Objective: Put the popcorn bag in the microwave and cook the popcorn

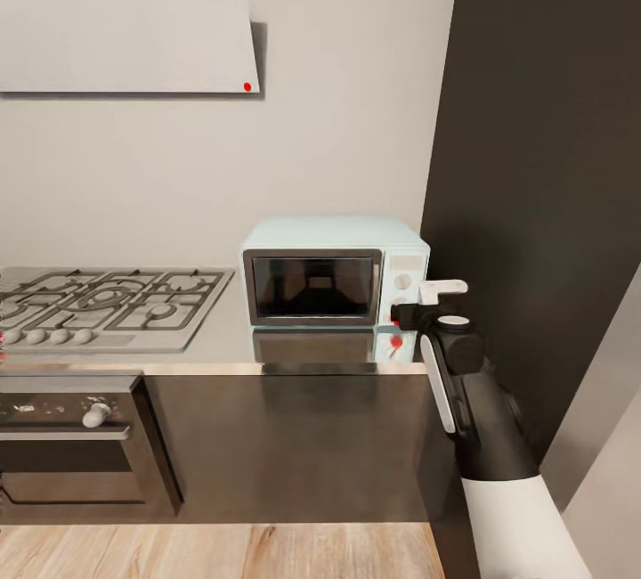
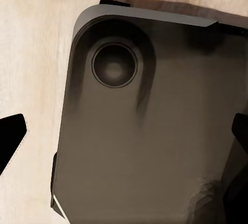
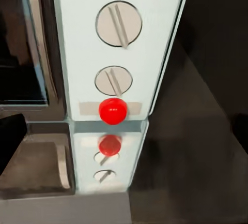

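Observation:
The pale mint-blue microwave [image 1: 334,274] stands on the glossy grey countertop [image 1: 223,343] against the wall, its dark glass door shut. My right gripper [image 1: 399,316] hovers just in front of the white control panel. In the right wrist view, the panel's two knobs [image 3: 119,25] and a red button [image 3: 113,110] are close ahead. My right gripper [image 3: 124,131] is open, with a dark fingertip [image 3: 10,136] at each side edge of the frame and nothing between the fingers. My left gripper [image 2: 124,141] is open and empty above the robot's dark base [image 2: 144,131]. The popcorn bag is out of view.
A steel gas hob [image 1: 107,303] lies left of the microwave, under a white hood [image 1: 125,31]. A black oven [image 1: 71,445] sits below the hob. A tall black cabinet [image 1: 534,160] rises right beside the microwave. The floor [image 1: 223,552] is wood.

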